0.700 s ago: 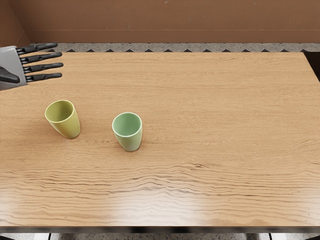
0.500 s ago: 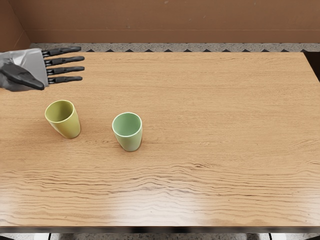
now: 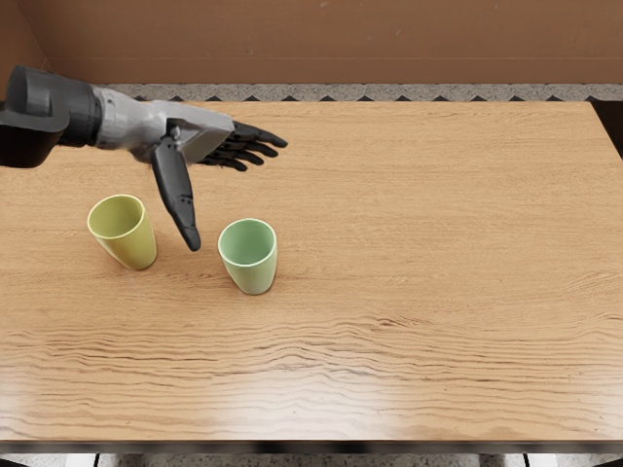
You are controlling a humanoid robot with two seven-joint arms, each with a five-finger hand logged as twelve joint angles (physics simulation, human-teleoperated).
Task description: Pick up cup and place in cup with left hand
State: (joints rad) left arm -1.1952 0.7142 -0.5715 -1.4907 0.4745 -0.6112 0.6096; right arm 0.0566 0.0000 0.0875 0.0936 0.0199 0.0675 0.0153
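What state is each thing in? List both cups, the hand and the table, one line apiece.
Yellow cup: upright, open top facing up, looks empty, not held.
Green cup: upright, open top facing up, looks empty, not held.
Left hand: open, thumb spread from the fingers, holding nothing.
Table: bearing both cups, set apart.

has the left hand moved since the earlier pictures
Yes: the left hand has moved right across the picture, from left of the green cup to partly above it in the image.
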